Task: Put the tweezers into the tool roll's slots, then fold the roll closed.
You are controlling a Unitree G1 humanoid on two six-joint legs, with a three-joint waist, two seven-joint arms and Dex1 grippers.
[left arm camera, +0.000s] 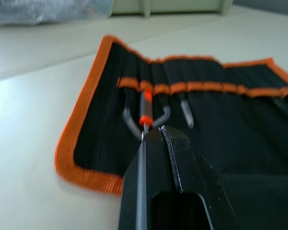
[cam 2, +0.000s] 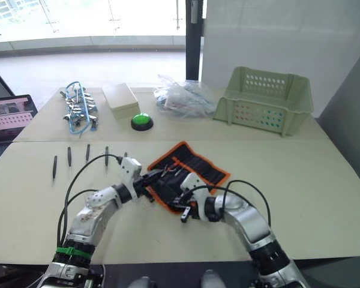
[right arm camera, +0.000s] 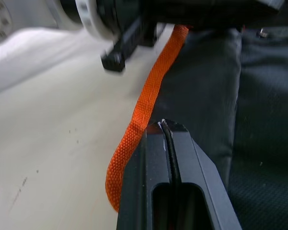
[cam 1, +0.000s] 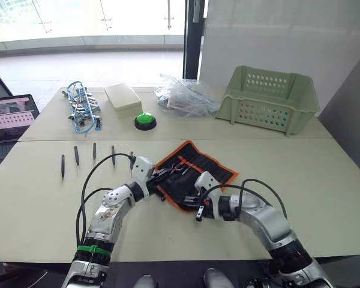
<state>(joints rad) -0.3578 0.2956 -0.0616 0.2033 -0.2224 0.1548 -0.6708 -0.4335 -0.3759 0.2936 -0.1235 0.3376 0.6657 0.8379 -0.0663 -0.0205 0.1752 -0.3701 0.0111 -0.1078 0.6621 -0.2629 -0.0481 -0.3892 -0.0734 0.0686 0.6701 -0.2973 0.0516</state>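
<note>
Tool roll lying open at frame centre, five tweezers waiting in a row at left, unslotted; left gripper, fingers pressed together, working one tweezer into a slot, right gripper pinching the roll's near edge.

Tool roll — far end in view

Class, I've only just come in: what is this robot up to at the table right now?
The robot is loading a tool roll that lies open on the table. Its left gripper, jaws closed on a slim tweezer, is feeding it into a slot near the roll's edge. The right gripper, jaws closed, rests at the roll's orange-edged near corner. Five tweezers lie in a row on the table, waiting. The roll is not yet folded.
</note>
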